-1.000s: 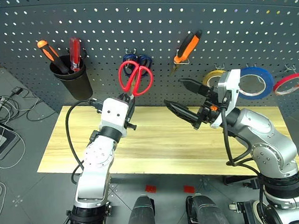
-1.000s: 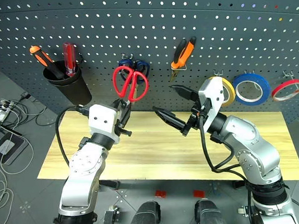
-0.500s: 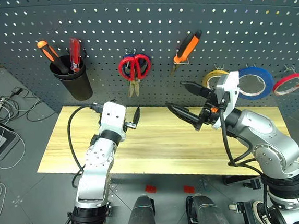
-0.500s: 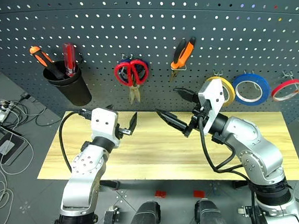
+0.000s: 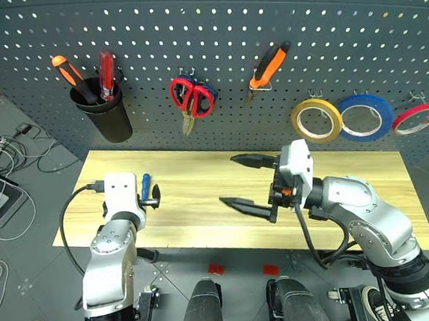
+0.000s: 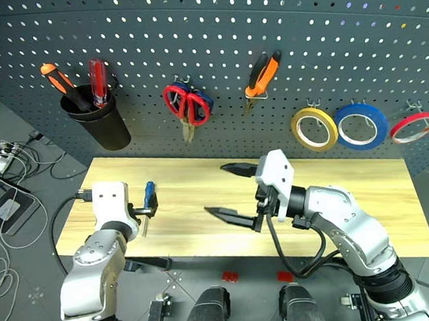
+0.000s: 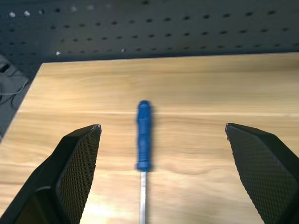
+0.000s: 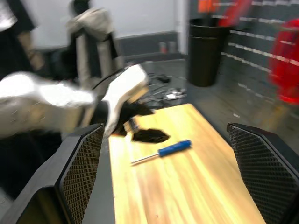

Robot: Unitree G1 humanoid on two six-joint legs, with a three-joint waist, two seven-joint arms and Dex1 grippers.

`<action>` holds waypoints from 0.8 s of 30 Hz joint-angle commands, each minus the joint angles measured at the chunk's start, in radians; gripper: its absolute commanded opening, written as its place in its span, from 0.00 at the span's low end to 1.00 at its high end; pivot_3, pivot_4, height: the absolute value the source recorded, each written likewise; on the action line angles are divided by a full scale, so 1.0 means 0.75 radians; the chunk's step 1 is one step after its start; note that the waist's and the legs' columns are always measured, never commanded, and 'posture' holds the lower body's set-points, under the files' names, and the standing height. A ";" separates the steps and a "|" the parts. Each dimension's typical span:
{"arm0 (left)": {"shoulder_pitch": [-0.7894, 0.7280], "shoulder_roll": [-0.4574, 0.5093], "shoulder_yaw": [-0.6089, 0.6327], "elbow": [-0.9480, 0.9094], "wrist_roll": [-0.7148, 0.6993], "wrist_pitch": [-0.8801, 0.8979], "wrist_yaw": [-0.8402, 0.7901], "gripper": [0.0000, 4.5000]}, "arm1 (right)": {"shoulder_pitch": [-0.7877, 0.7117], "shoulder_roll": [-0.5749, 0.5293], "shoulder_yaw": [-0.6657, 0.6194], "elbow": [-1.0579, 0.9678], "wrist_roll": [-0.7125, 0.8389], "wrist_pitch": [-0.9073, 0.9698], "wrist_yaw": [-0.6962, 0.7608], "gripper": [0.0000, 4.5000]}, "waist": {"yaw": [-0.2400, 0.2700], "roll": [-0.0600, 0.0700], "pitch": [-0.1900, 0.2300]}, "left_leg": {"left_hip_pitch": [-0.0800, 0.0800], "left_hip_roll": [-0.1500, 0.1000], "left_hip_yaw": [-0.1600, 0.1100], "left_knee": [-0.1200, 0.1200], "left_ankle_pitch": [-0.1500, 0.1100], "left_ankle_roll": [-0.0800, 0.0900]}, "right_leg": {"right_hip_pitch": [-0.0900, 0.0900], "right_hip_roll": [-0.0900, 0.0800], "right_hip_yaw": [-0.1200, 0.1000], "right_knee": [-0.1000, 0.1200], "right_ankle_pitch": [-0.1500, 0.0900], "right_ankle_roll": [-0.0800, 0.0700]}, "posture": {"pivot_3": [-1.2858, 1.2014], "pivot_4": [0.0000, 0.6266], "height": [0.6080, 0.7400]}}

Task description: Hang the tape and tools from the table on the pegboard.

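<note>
Blue-handled screwdriver (image 7: pixel 143 135) is sitting flat on the table (image 5: pixel 201 177), left part of the head views, and we're reading it as the last item left to hang. Red-handled scissors (image 5: pixel 188 95) and pliers (image 5: pixel 268 66) are hanging on the pegboard (image 5: pixel 211 33), upper centre; tan tape (image 5: pixel 317 119) is hanging at centre right beside the blue and red rings. So we're judging three of four done.

We're seeing the left gripper (image 7: pixel 163 154) lined up on the screwdriver, jaws spread wide on either side of the handle, not touching it. Left arm is sitting low at lower left, gripper pointing forward and slightly down.

Right gripper (image 5: pixel 242 180) is hanging over mid-table, fingers wide apart and empty, pointing toward frame left.
</note>
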 commanded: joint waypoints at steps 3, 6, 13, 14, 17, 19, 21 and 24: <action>-0.046 0.113 0.083 0.092 -0.076 0.015 -0.096 1.00 | -0.070 0.065 0.067 0.010 -0.039 -0.015 0.010 1.00 | -0.003 0.002 0.049 | 0.005 0.000 -0.002 0.000 0.000 0.000 | 0.003 0.000 0.000 0.001 -0.001 -0.002 | 0.60 0.66 1.00; -0.095 0.171 0.070 0.197 -0.112 0.018 -0.167 1.00 | -0.100 0.104 0.081 0.019 -0.047 0.002 -0.013 1.00 | -0.002 0.002 0.081 | 0.004 0.000 -0.007 -0.001 0.000 0.000 | 0.003 0.000 -0.001 0.002 -0.002 -0.003 | 0.60 0.70 1.00; -0.277 0.211 0.064 0.473 -0.146 -0.024 -0.219 1.00 | -0.118 0.165 0.092 -0.005 -0.057 0.069 -0.075 1.00 | -0.003 0.001 0.153 | 0.004 0.000 -0.008 0.000 0.000 0.000 | 0.001 0.000 -0.002 0.008 -0.002 -0.003 | 0.58 0.79 1.00; -0.294 0.217 0.064 0.510 -0.147 -0.037 -0.226 1.00 | -0.118 0.167 0.089 -0.011 -0.057 0.080 -0.081 1.00 | -0.006 0.001 0.160 | 0.003 0.000 -0.008 0.001 0.001 0.000 | -0.002 0.000 -0.001 0.011 -0.002 -0.003 | 0.58 0.79 1.00; -0.345 0.238 0.058 0.619 -0.143 -0.084 -0.249 1.00 | -0.118 0.162 0.071 -0.023 -0.048 0.114 -0.096 1.00 | -0.013 0.001 0.182 | -0.003 0.000 -0.008 0.002 0.001 -0.001 | -0.009 0.000 0.000 0.021 -0.002 -0.004 | 0.58 0.83 1.00; -0.381 0.255 0.041 0.693 -0.133 -0.122 -0.266 1.00 | -0.123 0.159 0.059 -0.023 -0.043 0.133 -0.106 1.00 | -0.023 0.002 0.199 | -0.005 0.001 -0.008 0.002 0.001 -0.001 | -0.011 0.000 0.000 0.021 -0.002 -0.004 | 0.58 0.85 1.00; -0.414 0.267 0.027 0.757 -0.125 -0.148 -0.274 1.00 | -0.129 0.164 0.057 -0.016 -0.043 0.144 -0.114 1.00 | -0.027 0.001 0.211 | -0.005 0.001 -0.008 0.002 0.001 -0.001 | -0.011 0.000 -0.001 0.021 -0.003 -0.004 | 0.57 0.86 1.00; -0.444 0.280 0.012 0.811 -0.119 -0.165 -0.273 1.00 | -0.135 0.168 0.054 -0.014 -0.041 0.154 -0.118 1.00 | -0.032 0.002 0.224 | -0.005 0.001 -0.008 0.002 0.002 -0.002 | -0.012 0.000 -0.001 0.021 -0.003 -0.004 | 0.57 0.87 1.00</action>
